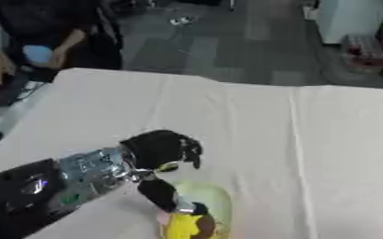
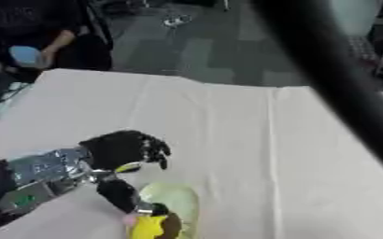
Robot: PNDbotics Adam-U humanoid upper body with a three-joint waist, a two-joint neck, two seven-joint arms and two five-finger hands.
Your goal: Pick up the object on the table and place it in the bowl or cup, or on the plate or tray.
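A white cloth (image 1: 309, 140) covers the table; grey floor lies beyond. A pale green bowl (image 1: 215, 198) sits at the near edge. The left hand (image 1: 158, 149) reaches over it, fingers curled down, thumb against a yellow object (image 1: 181, 226) at the bowl's near rim.

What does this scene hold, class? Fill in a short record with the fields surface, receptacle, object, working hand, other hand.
surface: table under a pale cloth
receptacle: pale green dish near the front edge
object: yellow thing, over the dish's near part
working hand: left robot hand, fingers curled, thumb down to the yellow thing; whether it grips it cannot be told
other hand: right robot hand not seen; a dark blurred bar crosses the right eye view
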